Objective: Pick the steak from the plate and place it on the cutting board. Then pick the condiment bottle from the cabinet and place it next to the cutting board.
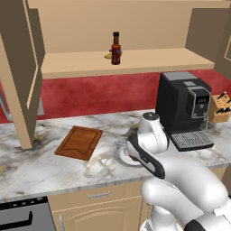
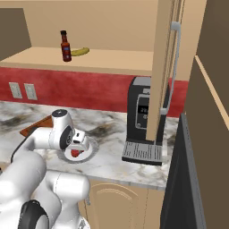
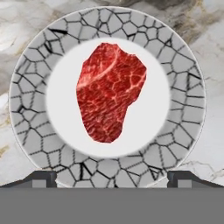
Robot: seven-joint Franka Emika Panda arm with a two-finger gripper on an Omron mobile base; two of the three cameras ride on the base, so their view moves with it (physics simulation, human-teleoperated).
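Overhead, the cabinet [image 1: 131,61] stands with its doors swung open, and on its shelf the bottle [image 1: 116,48] stands upright, with a banana [image 2: 80,52] lying just behind it. Below, the marbled desk [image 1: 40,162] runs along a red wall and carries a black coffee machine [image 1: 182,106] on the right, with a knife block [image 1: 221,108] beyond it. Left of the arm, the board [image 1: 80,142] lies flat and bare on the desk, set at an angle. Near it, toward the coffee machine, sits the plate [image 3: 183,109], its rim patterned with dark cracks, largely hidden behind the arm in the left base view. Centred on the plate's plain white middle lies the steak [image 3: 109,92], red and marbled, touching nothing else. Directly above the plate hangs the end effector [image 3: 112,179], pointing down, its fingertips [image 3: 41,178] spread wide over the plate's rim and gripping nothing.
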